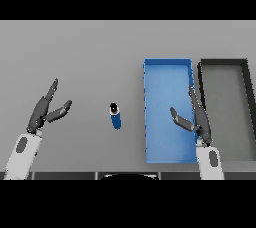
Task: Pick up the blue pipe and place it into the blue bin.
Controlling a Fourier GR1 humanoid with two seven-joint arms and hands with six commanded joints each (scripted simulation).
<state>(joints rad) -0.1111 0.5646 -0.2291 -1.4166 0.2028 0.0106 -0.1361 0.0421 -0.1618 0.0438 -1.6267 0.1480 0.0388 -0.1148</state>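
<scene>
You have the blue pipe [115, 116] standing on the grey counter [90, 52], roughly in the middle of your view, with its dark open top end showing and its blue body below that. It is touched by neither hand and sits apart from both. Just to its right lies the blue bin [149, 122], a long rectangular tray whose near end reaches toward the lower edge of the scene; the pipe is beside the bin's left wall, outside it, not in it. Right of the blue bin, and just beside it, you see a second bin with a dark rim [248, 79] and a grey floor. Your left hand [46, 108] shows at the left side of the counter, well apart from the pipe, raised with its fingers straight and spread, the thumb angled out to the right; it holds nothing. Your right hand [197, 118] hovers over the right part of the blue bin, near the wall it shares a side with the dark bin, its fingers extended upward and the thumb spread toward the left; it too is open-handed and holds nothing. Both white forearms come in from the lower edge.
</scene>
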